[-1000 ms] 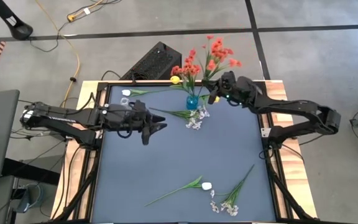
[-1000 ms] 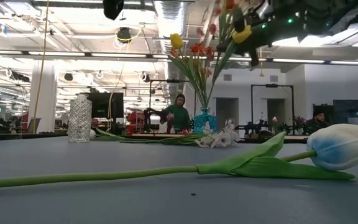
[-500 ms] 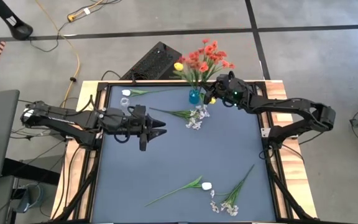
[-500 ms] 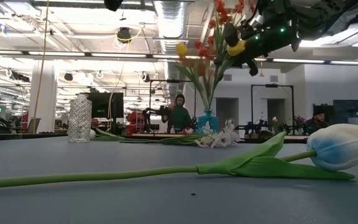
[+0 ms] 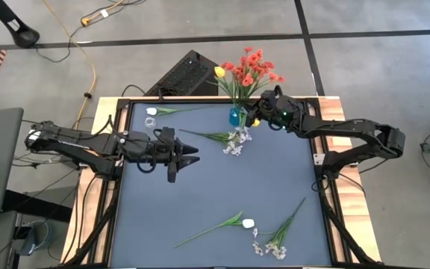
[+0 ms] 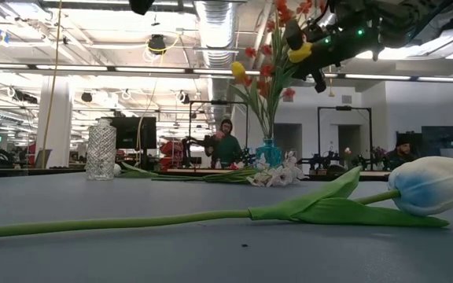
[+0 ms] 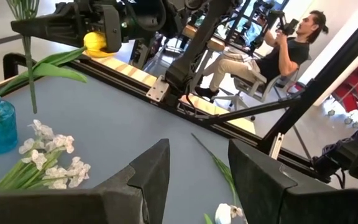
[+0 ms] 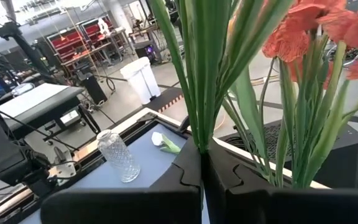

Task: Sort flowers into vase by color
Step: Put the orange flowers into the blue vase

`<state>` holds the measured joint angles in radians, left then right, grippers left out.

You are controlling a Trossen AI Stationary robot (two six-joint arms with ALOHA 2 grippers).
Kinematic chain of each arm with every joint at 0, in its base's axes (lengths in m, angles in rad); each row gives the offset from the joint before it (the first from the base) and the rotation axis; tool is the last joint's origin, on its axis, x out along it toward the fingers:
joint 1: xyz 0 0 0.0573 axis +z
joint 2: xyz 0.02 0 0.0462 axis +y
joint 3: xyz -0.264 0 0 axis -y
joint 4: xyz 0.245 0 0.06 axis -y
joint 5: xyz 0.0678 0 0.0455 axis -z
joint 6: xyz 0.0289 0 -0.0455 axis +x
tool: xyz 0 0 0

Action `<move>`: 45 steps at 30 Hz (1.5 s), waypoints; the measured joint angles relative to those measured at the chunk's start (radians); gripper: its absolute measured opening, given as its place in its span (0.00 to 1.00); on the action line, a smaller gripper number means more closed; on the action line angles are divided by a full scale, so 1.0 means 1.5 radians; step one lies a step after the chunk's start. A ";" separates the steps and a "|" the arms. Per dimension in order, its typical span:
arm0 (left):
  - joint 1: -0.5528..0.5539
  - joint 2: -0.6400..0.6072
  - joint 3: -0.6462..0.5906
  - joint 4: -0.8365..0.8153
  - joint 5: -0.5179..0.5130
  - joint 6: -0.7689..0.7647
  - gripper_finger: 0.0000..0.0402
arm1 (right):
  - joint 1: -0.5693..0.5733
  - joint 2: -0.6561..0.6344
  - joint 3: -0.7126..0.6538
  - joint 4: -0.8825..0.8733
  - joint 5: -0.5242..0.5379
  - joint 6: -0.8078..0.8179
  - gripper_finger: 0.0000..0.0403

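Right gripper (image 5: pixel 258 116), fingers clamped on a red flower (image 6: pixel 300 53) stem, is hanging by the blue vase (image 5: pixel 234 117) w/ reds already in; left gripper (image 5: pixel 189 155) is idling open mid-table, white tulip (image 5: pixel 248 223) & sprigs (image 5: pixel 278 239) not sorted yet.

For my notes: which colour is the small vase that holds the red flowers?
Blue, translucent vase, clearest in the low view.

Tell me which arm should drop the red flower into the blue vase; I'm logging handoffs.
Right. Its gripper is shut on the red flower beside the blue vase; the left gripper is open, farther away.
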<state>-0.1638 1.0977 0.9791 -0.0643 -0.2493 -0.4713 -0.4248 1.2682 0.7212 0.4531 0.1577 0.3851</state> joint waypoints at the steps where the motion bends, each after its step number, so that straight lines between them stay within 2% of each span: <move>1: 0.000 0.000 0.000 0.000 0.000 0.000 0.38 | 0.000 0.000 0.000 0.001 0.000 0.000 0.06; 6: 0.000 0.000 0.000 0.001 -0.002 0.000 0.38 | -0.002 -0.004 0.013 -0.003 0.000 -0.015 0.06; 10: -0.001 0.021 0.000 0.059 -0.050 0.021 0.38 | -0.007 -0.004 0.036 -0.025 0.011 -0.028 0.06; 14: 0.000 0.106 0.000 0.185 -0.061 0.137 0.38 | -0.011 -0.003 0.046 -0.073 0.033 -0.021 0.06; 17: 0.008 0.184 0.000 0.253 -0.119 0.220 0.38 | -0.012 -0.003 0.046 -0.084 0.033 -0.008 0.06; 21: 0.041 0.278 0.003 0.338 -0.214 0.385 0.38 | -0.004 -0.003 0.046 -0.092 0.033 -0.007 0.06; 23: 0.062 0.320 0.015 0.380 -0.228 0.454 0.38 | -0.005 -0.003 0.046 -0.090 0.033 0.001 0.07; 27: 0.112 0.391 0.057 0.407 -0.174 0.504 0.38 | -0.006 -0.003 0.046 -0.090 0.020 0.007 0.06; 31: 0.149 0.430 0.092 0.403 -0.179 0.492 0.38 | -0.005 -0.003 0.046 -0.096 0.016 0.020 0.06; 36: 0.177 0.436 0.115 0.409 -0.083 0.481 0.38 | -0.005 -0.003 0.046 -0.106 0.016 0.022 0.07; 39: 0.194 0.437 0.115 0.419 -0.074 0.470 0.38 | -0.005 -0.003 0.046 -0.107 0.015 0.022 0.06; 43: 0.223 0.437 0.115 0.431 -0.008 0.446 0.38 | -0.005 -0.003 0.046 -0.107 0.015 0.023 0.07; 45: 0.231 0.437 0.115 0.430 -0.005 0.446 0.38 | -0.005 -0.003 0.046 -0.107 0.013 0.023 0.07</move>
<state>0.1830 1.7535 1.1522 0.5807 -0.2566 0.1973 -0.4320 1.2640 0.7902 0.2924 0.1779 0.4191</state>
